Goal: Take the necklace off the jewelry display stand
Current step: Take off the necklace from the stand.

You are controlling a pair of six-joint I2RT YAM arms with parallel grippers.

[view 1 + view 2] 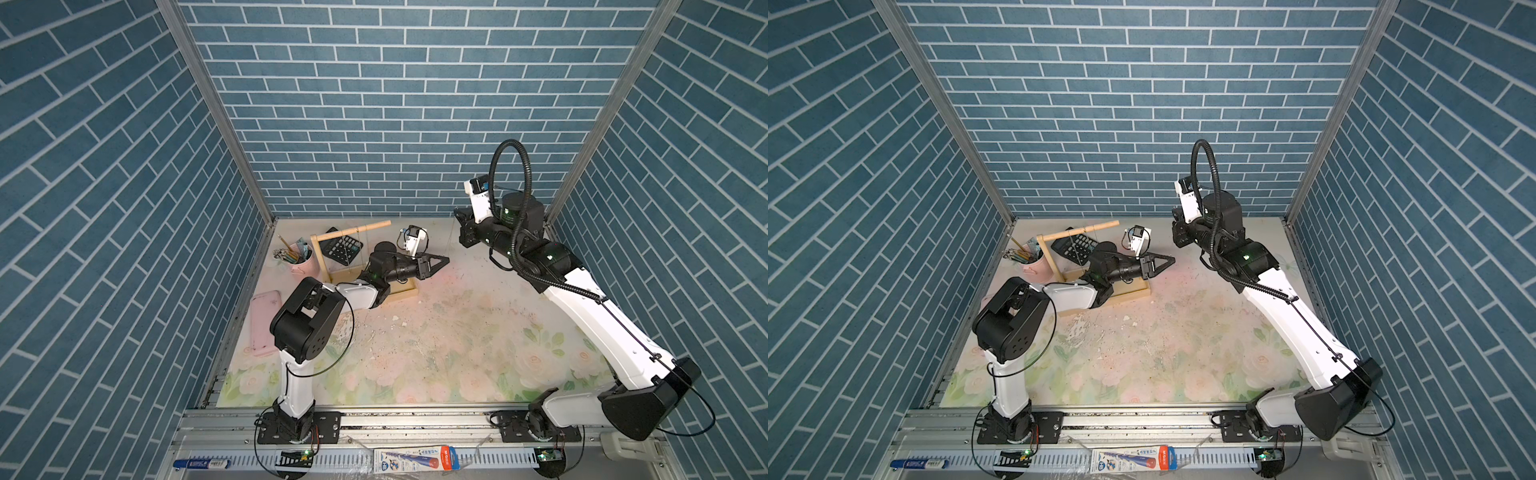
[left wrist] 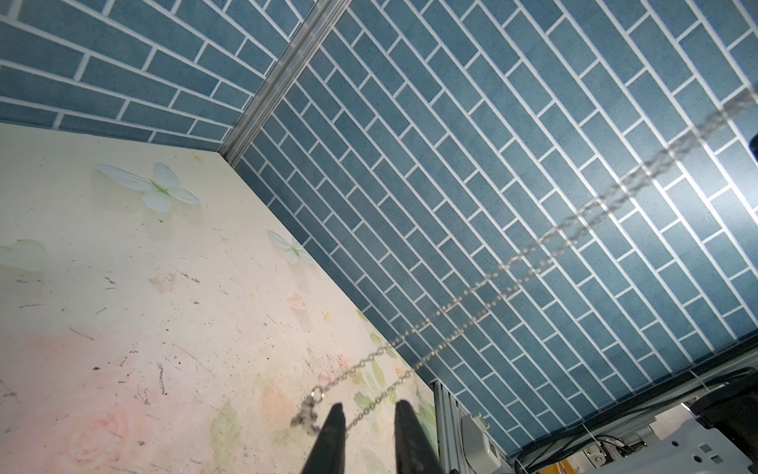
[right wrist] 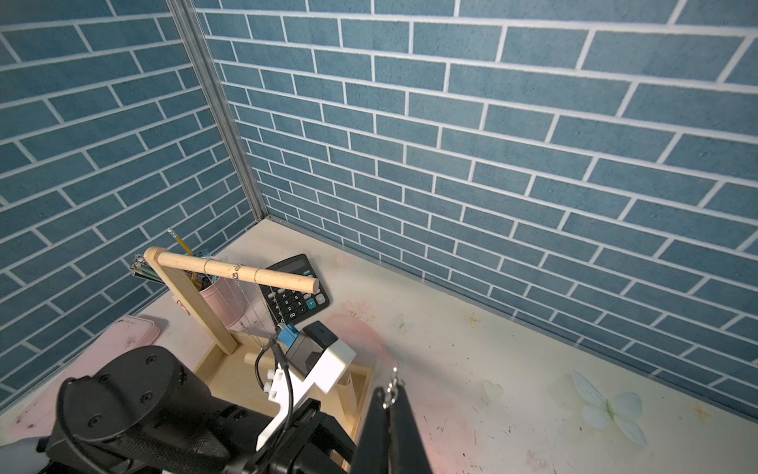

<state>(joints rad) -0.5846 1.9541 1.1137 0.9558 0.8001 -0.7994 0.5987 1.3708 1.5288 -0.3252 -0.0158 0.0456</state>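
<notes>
Right hand [image 3: 389, 397] pinches the necklace [image 2: 451, 306] clear of the jewelry display stand [image 3: 192, 303]. Left hand [image 2: 370, 406] is open astride its tail. Next, likely: lay it on the counter [image 3: 533, 369].

Necklace clasp [image 3: 392, 389] between closed fingers [image 3: 373, 435]

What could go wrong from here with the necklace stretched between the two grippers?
The necklace runs from the shut right gripper through the open left gripper; its dangling piece beside a finger may snag. The right gripper pinches it only at the tips, so it might slip. The left arm lies over the jewelry display stand, where other chains hang, and could catch them.
</notes>
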